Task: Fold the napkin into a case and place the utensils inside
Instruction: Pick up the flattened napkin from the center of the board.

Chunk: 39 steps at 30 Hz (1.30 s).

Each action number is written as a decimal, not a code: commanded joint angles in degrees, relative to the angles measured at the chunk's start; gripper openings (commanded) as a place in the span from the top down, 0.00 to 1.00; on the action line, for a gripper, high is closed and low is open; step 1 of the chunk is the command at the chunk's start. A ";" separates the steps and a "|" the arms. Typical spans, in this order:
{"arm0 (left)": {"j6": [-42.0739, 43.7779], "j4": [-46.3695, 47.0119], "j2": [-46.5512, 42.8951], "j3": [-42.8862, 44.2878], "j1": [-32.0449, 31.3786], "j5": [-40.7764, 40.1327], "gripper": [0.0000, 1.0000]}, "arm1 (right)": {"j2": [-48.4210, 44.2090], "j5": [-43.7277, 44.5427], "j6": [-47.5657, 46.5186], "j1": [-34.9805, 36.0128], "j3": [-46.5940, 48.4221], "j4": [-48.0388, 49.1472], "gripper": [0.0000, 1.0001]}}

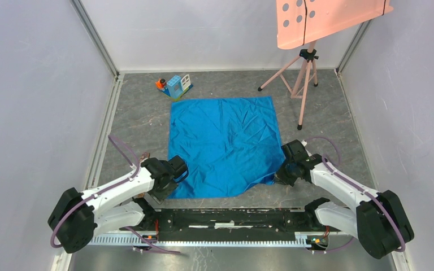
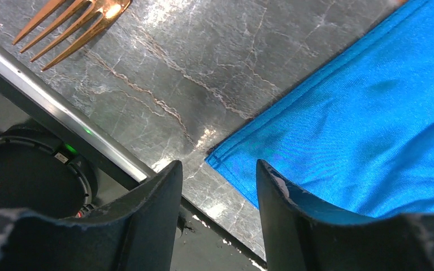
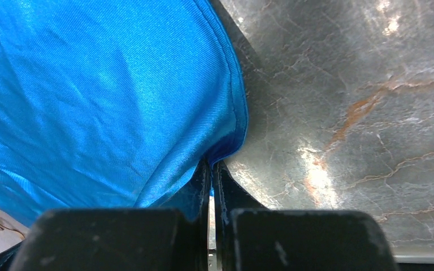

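Blue napkin clamped in right claw; left claw apart, astride near corner. May close beside it, lifting one side only.

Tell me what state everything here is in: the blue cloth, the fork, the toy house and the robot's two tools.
napkin: spread open, wrinkled, not yet folded; near right corner lifted.
right tool: shut on the napkin's near right corner.
left tool: open, jaws either side of the napkin's near left corner.
fork: lying on the table, off the napkin, untouched.
toy house: upright, beyond the napkin's far edge.
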 commanded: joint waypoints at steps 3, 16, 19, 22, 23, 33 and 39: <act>-3.94 2.89 3.07 -0.64 -0.26 -1.65 0.40 | 0.71 4.76 -0.34 0.31 -4.33 -1.69 1.00; -7.66 3.75 1.88 -0.85 -0.28 -3.24 0.43 | -1.59 4.15 0.44 0.26 -3.21 -3.19 1.00; -8.49 3.40 2.70 -0.56 -0.26 -3.33 0.45 | -2.46 4.31 0.87 0.27 -3.15 -3.50 1.00; -8.78 3.39 4.00 -0.08 -0.27 -1.92 0.47 | -2.76 4.10 1.16 0.36 -3.02 -3.79 1.00; -9.15 3.14 4.02 -0.05 -0.31 -1.93 0.50 | -2.88 3.93 1.15 0.24 -2.91 -3.74 1.00; -11.75 3.74 2.89 -0.24 -0.26 -4.08 0.48 | -3.35 3.18 1.67 0.23 -2.32 -3.86 1.00; -12.94 3.40 4.05 0.27 -0.22 -3.77 0.67 | -3.81 2.52 2.30 0.27 -1.82 -3.80 1.00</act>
